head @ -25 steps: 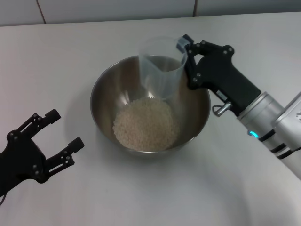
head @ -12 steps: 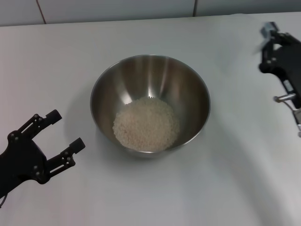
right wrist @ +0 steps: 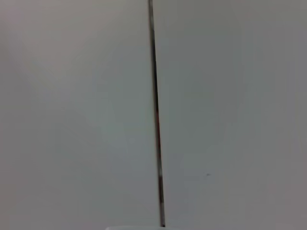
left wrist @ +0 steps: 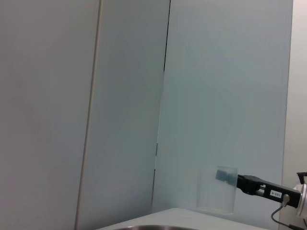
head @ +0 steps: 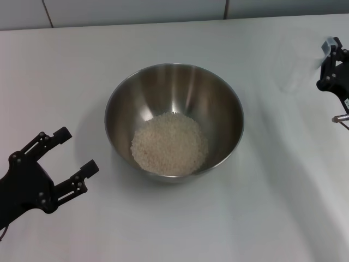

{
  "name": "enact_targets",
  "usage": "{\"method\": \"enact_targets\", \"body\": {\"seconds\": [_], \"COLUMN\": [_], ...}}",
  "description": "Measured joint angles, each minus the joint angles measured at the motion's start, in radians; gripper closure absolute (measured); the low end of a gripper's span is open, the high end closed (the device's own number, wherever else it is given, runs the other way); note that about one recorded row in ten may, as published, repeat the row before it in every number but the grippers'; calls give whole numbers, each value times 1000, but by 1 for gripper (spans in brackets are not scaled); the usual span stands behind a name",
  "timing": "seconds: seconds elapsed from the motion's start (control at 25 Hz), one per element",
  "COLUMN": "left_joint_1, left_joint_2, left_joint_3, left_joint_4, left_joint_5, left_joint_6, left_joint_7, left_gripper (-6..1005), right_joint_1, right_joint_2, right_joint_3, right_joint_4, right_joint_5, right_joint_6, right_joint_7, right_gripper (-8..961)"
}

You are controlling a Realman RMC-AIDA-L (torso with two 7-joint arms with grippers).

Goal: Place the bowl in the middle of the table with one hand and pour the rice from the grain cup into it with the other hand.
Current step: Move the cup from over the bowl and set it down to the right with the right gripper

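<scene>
While the pale rice (head: 169,143) is sitting in the shiny round steel bowl (head: 218,103), the left arm is waiting and the right arm has moved the cup away to the right.
The black left gripper (head: 68,155), fingers spread, is resting at 8 o'clock; the right gripper (left wrist: 238,180) is pinching the clear plastic cup (left wrist: 217,190) at 2 o'clock.

The bowl (head: 174,121) sits on the worktop (head: 180,224) near its middle, with the rice (head: 169,144) heaped in its bottom. The left hand (head: 64,154) hovers left of the bowl and nearer the robot. The right hand (head: 334,65) is far right, holding the grain cup (left wrist: 217,189) upright beside it.
</scene>
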Motion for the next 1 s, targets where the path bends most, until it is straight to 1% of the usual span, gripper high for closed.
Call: {"method": "enact_targets", "body": {"seconds": [0.12,0.24,0.28,0.32,0.48,0.68,1.0], "left_joint_1": [-1,-2,-3,-3,-5,-2,0], "left_joint_2": [0,0,0,0,0,0,0], "left_joint_3": [0,0,0,0,0,0,0], "left_joint_4": [0,1,1,1,0,2,6], "left_joint_5": [0,0,0,0,0,0,0], "left_joint_6": [2,8,10,10,10,14,21], "left_joint_7": [0,0,0,0,-2,-4,-5], "left_gripper": [139,139,139,139,139,139,139], "right_joint_1": [7,18,30,30,55,57,58], "right_joint_2": [0,-1,-1,-1,-2,-1,-1], "right_joint_3": [-6,-7,-7,-7,-7,-17,-29], "right_joint_4": [0,-2,-8,-8,-25,-25,-21], "right_joint_5": [0,-2,-3,-3,-4,-9,-10], "right_joint_6": [18,70,128,128,234,276,285], "right_joint_7": [-2,-5,-7,-7,-1,-1,0], "right_gripper": [934,934,934,934,935,935,935]}}
